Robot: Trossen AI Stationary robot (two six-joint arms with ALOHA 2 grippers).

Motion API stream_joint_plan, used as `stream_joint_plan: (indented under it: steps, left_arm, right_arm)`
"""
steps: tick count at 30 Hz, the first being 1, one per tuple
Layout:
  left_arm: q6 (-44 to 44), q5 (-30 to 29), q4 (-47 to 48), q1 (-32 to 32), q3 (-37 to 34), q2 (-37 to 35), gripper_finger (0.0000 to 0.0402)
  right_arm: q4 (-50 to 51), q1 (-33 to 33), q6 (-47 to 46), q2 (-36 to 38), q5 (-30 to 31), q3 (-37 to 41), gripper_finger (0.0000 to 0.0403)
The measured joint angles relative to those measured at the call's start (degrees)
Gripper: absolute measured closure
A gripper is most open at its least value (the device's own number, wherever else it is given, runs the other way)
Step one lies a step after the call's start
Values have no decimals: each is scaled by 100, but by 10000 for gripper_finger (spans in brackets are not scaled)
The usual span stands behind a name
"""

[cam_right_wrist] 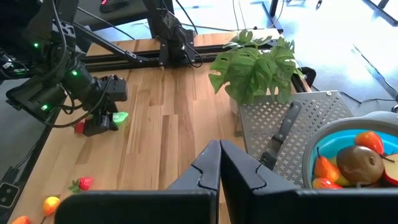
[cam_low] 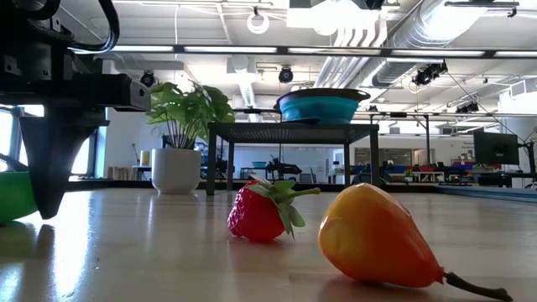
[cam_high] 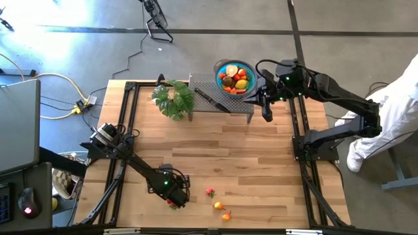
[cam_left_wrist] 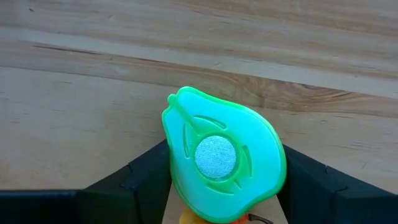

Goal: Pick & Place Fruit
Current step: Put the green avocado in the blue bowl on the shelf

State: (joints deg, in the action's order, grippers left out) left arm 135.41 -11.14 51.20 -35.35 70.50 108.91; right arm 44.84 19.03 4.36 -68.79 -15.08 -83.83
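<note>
My left fingers [cam_left_wrist: 134, 186] flank a green fruit half [cam_left_wrist: 221, 165], one on each side, close against its edges and set low on the table [cam_high: 261, 170]. Whether they press it firmly I cannot tell, but it looks like a grip forming. My left gripper [cam_high: 175, 194] sits at the near edge of the table. My right gripper [cam_high: 266, 108] waits by the raised metal rack [cam_high: 209, 103], fingers pressed together, holding nothing.

Step in hand, as I judge it: the pick. Next move calls for a secure squeeze, a clean lift, then a long carry across to the blue bowl [cam_high: 225, 66] on the rack, already loaded with fruit.

Still loose on the wood: a strawberry [cam_low: 258, 214], an orange-yellow pear [cam_low: 377, 239], another small orange piece [cam_high: 226, 217].

Surface: pale wood planks, black frame rails. A leafy plant [cam_high: 174, 98] and a knife [cam_high: 210, 99] share the rack end. Beyond: open workshop, ceiling ducts, cables on the floor, a person in white [cam_high: 392, 111] at the right.
</note>
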Motion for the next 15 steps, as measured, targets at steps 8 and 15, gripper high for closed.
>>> stream_joint_plan:
  steps: [8,15]
  left_arm:
    - [-82,-293,481,37,231,43,167]
    - [-166,-495,577,10,354,-133,167]
  right_arm:
    - [0,0,-2,0,-1,0,401]
    - [3,-2,-1,0,-3,0,401]
